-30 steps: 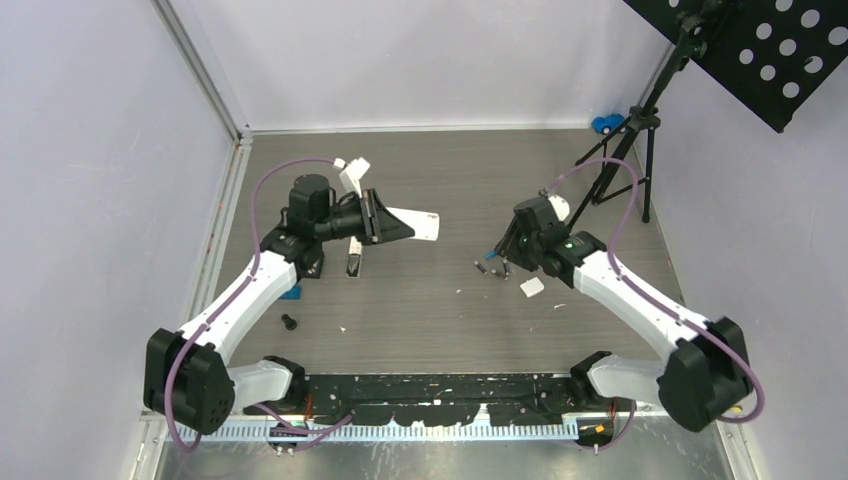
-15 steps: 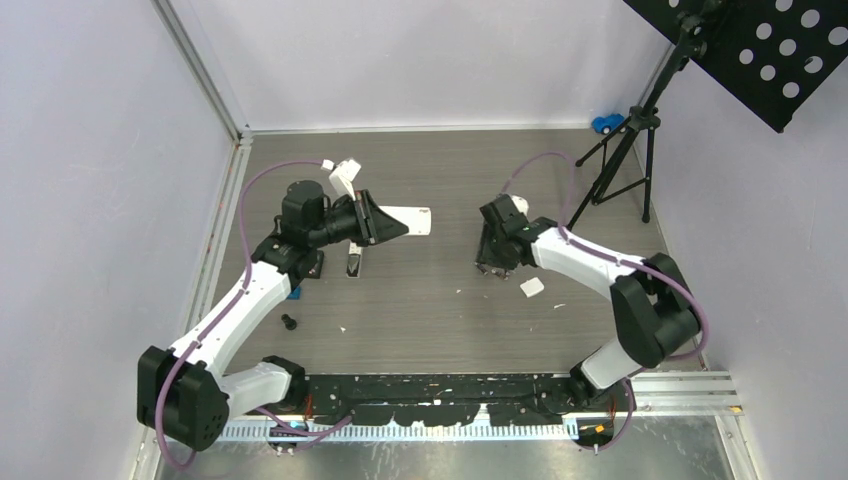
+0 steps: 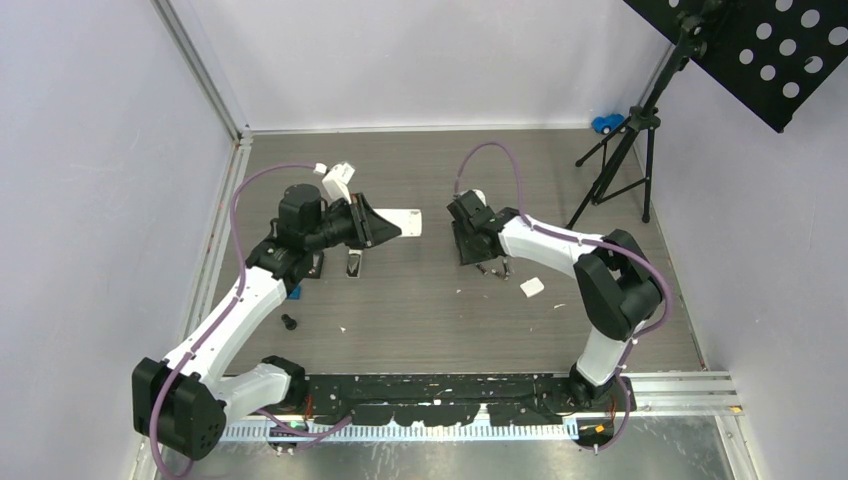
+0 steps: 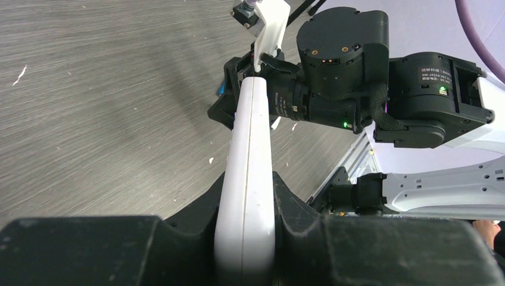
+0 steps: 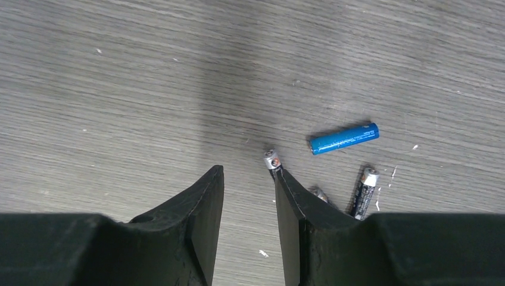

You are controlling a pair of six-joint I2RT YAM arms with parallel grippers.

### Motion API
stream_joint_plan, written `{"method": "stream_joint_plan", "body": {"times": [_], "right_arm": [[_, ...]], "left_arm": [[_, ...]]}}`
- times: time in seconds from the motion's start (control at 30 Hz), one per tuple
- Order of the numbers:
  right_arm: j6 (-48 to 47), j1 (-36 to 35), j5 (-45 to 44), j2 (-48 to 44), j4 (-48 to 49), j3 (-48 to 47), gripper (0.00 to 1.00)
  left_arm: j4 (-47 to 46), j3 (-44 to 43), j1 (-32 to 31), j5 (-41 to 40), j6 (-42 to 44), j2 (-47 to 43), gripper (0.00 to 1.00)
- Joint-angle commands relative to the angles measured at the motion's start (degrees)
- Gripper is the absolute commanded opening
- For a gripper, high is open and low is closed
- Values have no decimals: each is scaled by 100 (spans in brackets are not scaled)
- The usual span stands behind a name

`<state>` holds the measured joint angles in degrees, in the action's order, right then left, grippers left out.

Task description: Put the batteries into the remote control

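Note:
My left gripper (image 3: 372,226) is shut on the white remote control (image 3: 402,221) and holds it above the table, its free end toward the middle. The left wrist view shows this remote (image 4: 247,179) edge-on, clamped between both fingers of my left gripper (image 4: 245,214). My right gripper (image 3: 470,250) hangs just left of the batteries (image 3: 492,268). In the right wrist view it (image 5: 248,173) is open over bare table. A dark battery (image 5: 272,159) pokes out behind its right finger. A blue battery (image 5: 344,138) and another dark battery (image 5: 364,193) lie further right.
A black remote (image 3: 354,263) lies on the table under the left arm. A small white piece (image 3: 531,287) lies right of the batteries. A blue brick (image 3: 292,293) and a black knob (image 3: 289,322) sit near the left arm. A tripod stand (image 3: 612,170) and a blue toy (image 3: 604,123) are at the back right.
The right arm has swung left, carrying its gripper from over the batteries to just left of them. The left arm has drawn the white remote a little left.

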<state>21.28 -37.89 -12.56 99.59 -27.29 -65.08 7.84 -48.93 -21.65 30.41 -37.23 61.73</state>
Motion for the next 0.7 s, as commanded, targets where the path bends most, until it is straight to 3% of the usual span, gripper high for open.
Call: {"method": "stream_joint_plan", "body": {"times": [0.0,0.2,0.33,0.67], "right_arm": [[-299,-15,-219,210,-264,-231,44],[-171,-8,-155,482,-373,-282,48],[-323,-8,363,645,-544,-339,47],[-225,36,444,790,-679,-381,7]], "left_arm": [[70,-135,-9,-153,169,-180,0],[132,-143,-10,-108,186,-163,0],[69,-143,-9,142,212,-162,0],[-187,-202,-11,219,-50,-162,0]]}}
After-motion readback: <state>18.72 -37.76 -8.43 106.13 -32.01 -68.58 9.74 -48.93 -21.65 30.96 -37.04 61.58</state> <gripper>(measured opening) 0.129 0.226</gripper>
